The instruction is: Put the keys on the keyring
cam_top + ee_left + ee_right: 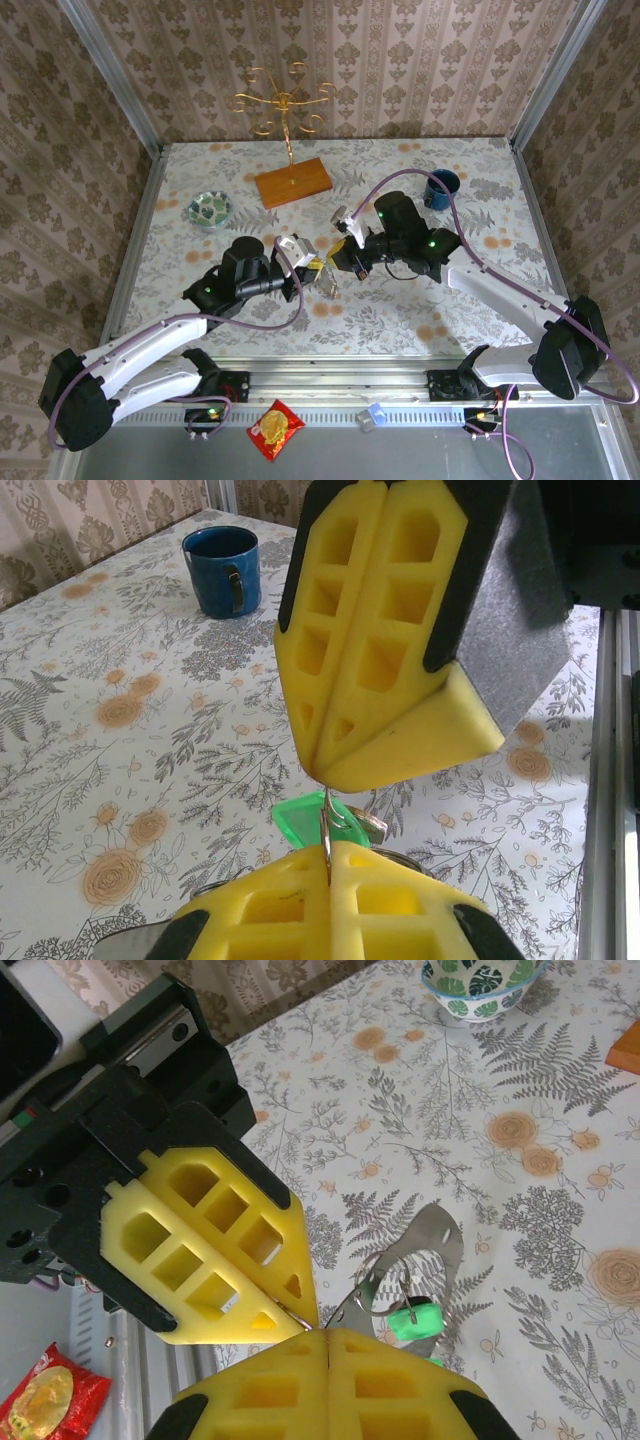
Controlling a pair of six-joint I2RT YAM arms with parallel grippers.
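The keyring point(436, 1243) is a flat grey metal band in an oval loop, hanging well above the flowered table. Its near end runs into my right gripper point(328, 1336), which is shut on it. My left gripper point(328, 862) is shut on the same band, seen edge-on as a thin metal strip point(327, 820). The two sets of yellow fingers meet tip to tip at mid-table point(330, 260). One of the keys point(415, 1318), with a green head, hangs on a small wire ring point(385, 1282) at the band. Its green head point(303, 820) hangs free beside the jaws. A sliver of green point(436, 1361) shows below it.
A blue cup point(440, 188) point(222, 570) stands at the back right. A patterned bowl point(210, 208) point(482, 980) is at the left, and a gold wire stand on a wooden base point(292, 183) at the back. A red packet point(275, 428) lies on the front rail.
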